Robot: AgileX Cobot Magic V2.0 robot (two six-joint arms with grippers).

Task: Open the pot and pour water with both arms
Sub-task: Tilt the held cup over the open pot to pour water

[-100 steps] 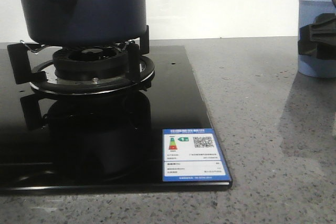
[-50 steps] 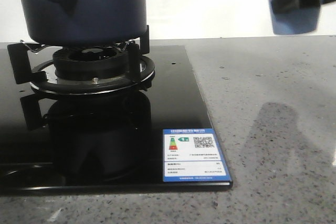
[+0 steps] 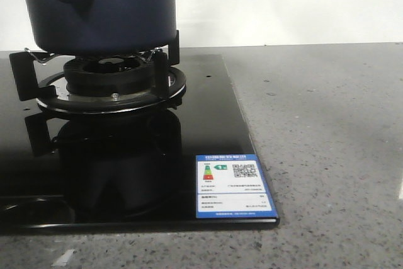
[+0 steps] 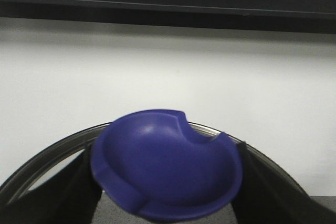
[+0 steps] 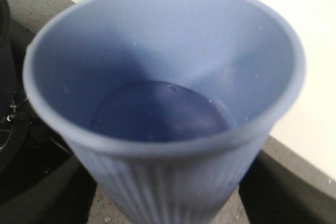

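I read this as the carry-to-pour step: the pot (image 3: 101,7) sits on the burner (image 3: 110,83); my left gripper (image 4: 167,203) is clamped on the lid (image 4: 167,163); my right gripper (image 5: 168,203) grips the cup (image 5: 163,103); next, tilt it over the pot.

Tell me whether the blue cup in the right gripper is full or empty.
Partly filled: the right wrist view shows liquid pooled low in the cup, well below its rim; it looks upright.

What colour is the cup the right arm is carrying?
Pale blue, with a ribbed outer wall; the cup shows best in the right wrist view.
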